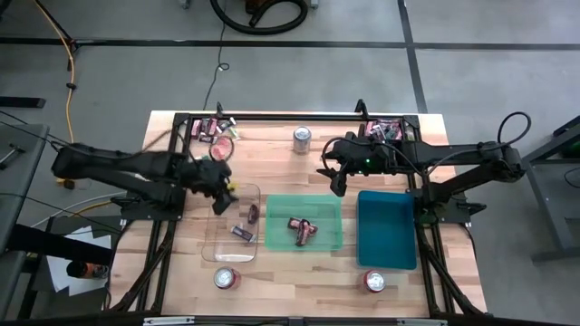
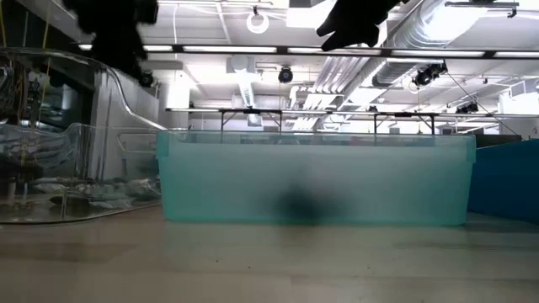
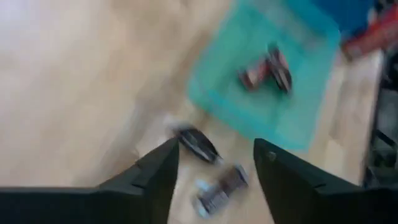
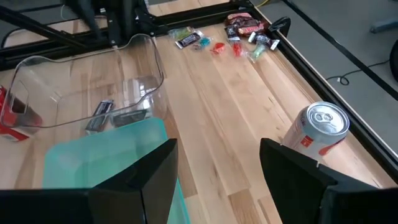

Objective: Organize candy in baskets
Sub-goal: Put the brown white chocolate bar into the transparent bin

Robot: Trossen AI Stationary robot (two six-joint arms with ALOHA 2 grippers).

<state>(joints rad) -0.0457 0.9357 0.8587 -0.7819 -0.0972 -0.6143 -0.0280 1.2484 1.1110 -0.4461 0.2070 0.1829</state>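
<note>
While hanging above the far end of the clear shallow rectangular plastic basket (image 1: 232, 225), left dark two-finger gripper (image 1: 224, 194) showing fingers (image 3: 155, 174) spread apart with nothing between them. Lying inside that clear basket, seen past those fingers: one dark oval wrapped candy (image 3: 198, 143) and one dark-and-silver wrapped candy (image 3: 219, 190), close together but not touching. Sitting just right of the clear basket: translucent green shallow rectangular plastic basket (image 1: 305, 201), holding two maroon-brown wrapped candies (image 1: 303, 227) crossing each other near its middle. Standing right of the green one: solid teal-blue rectangular plastic basket (image 1: 386, 231), contents not showing. Hovering above the bare wood behind the gap between the green and teal-blue baskets: right dark two-finger gripper (image 1: 338, 184), fingers (image 4: 140, 180) standing apart, gripping nothing. Resting on the light wooden slatted table (image 1: 272, 158): round silver drink can (image 1: 302, 139) upright near the far edge, red-and-silver can (image 1: 227, 277) in front of the clear basket, red-and-silver can (image 1: 374, 282) in front of the teal-blue basket. Lying loose at the far left corner: heap of small mixed wrapped sweets (image 1: 215, 132) in red, green, pink and dark wrappers. Lying at the far right corner: second smaller heap of wrapped sweets (image 1: 384, 130), partly hidden by the right arm.
</note>
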